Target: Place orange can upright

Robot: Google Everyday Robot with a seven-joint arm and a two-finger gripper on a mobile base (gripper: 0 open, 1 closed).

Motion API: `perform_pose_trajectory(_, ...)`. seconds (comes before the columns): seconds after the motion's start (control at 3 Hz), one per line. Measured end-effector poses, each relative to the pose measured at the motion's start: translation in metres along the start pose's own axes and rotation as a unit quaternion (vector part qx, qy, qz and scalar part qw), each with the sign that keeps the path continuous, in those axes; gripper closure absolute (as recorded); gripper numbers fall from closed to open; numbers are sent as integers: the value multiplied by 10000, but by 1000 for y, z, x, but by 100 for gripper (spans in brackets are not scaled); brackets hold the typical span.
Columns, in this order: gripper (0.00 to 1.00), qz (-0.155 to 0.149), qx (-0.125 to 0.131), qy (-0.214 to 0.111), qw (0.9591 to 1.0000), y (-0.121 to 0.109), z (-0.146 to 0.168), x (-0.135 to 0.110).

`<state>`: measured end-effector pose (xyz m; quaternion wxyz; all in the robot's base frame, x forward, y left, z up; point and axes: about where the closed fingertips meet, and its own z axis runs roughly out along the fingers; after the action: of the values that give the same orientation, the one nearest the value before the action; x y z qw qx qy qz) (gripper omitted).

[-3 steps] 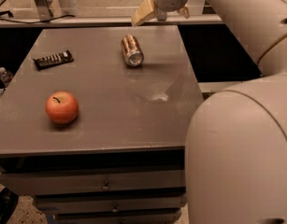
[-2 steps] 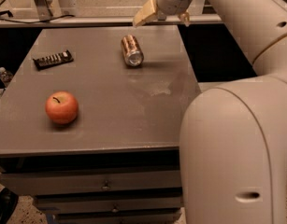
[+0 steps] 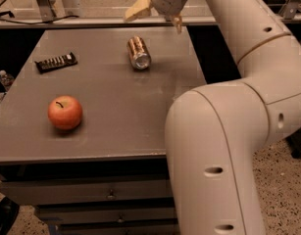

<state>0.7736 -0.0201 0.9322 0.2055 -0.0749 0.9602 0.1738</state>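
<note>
The orange can [image 3: 138, 53] lies on its side near the far middle of the grey table [image 3: 115, 126], its silver end facing the camera. My gripper [image 3: 158, 17] hangs above the table's far edge, just behind and to the right of the can, not touching it. It is open and empty, with one pale finger [image 3: 137, 11] to the left and the other [image 3: 178, 23] to the right.
A round orange-red apple [image 3: 65, 112] sits at the front left of the table. A dark flat bar [image 3: 55, 62] lies at the far left. My arm's large white elbow [image 3: 213, 146] fills the front right. Drawers [image 3: 91, 195] sit under the table.
The gripper has shifted a little left, closer to above the can. The elbow has swung left over the table's right edge. The can, apple and bar have not moved.
</note>
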Motion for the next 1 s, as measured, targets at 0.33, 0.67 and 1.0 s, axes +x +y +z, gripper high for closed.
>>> perform_pose_trajectory(0.33,0,-68,-181,9,9998,28,5,-5)
perform_pose_trajectory(0.67,0,-303,-224,6,9993,44,21,-8)
perform_pose_trajectory(1.0,0,-565,-159,15,9983,48,37,-6)
